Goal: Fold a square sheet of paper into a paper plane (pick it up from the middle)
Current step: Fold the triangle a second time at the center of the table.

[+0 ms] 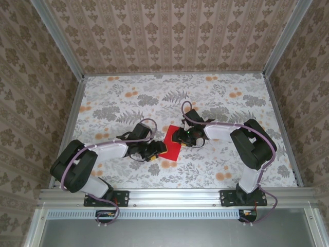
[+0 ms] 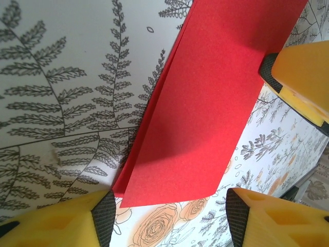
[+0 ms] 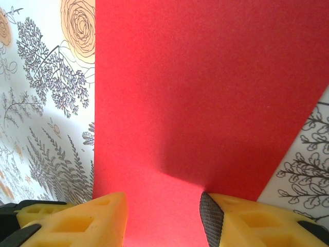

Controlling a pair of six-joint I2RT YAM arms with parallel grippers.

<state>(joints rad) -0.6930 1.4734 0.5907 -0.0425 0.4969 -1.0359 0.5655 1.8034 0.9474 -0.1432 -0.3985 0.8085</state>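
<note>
The left gripper (image 2: pixel 169 213) has blocky yellow plastic fingers (image 2: pixel 77 226) faced with black ribbed pads. They stand spread with nothing pinched, and the short end of the thin, matte, bright red sheet of paper (image 2: pixel 205 103) sits just ahead of the gap between them. The sheet is folded into a long oblong. Two layers show along its left edge, slightly offset, with crisp straight sides and a finely grained surface. It lies flat on the table (image 1: pixel 118 98), whose smooth covering is printed with grey ferns and orange roses, and it sits near the middle between the two arms, angled slightly. The right gripper (image 3: pixel 162 216), of the same yellow make, is also spread. Its tips are low over the sheet's other end, straddling the red surface, and one pad is at the sheet's right edge. A broad stretch of table runs beyond the sheet to the beige patterned walls (image 1: pixel 169 36) and grey metal frame rails (image 1: pixel 169 194).
</note>
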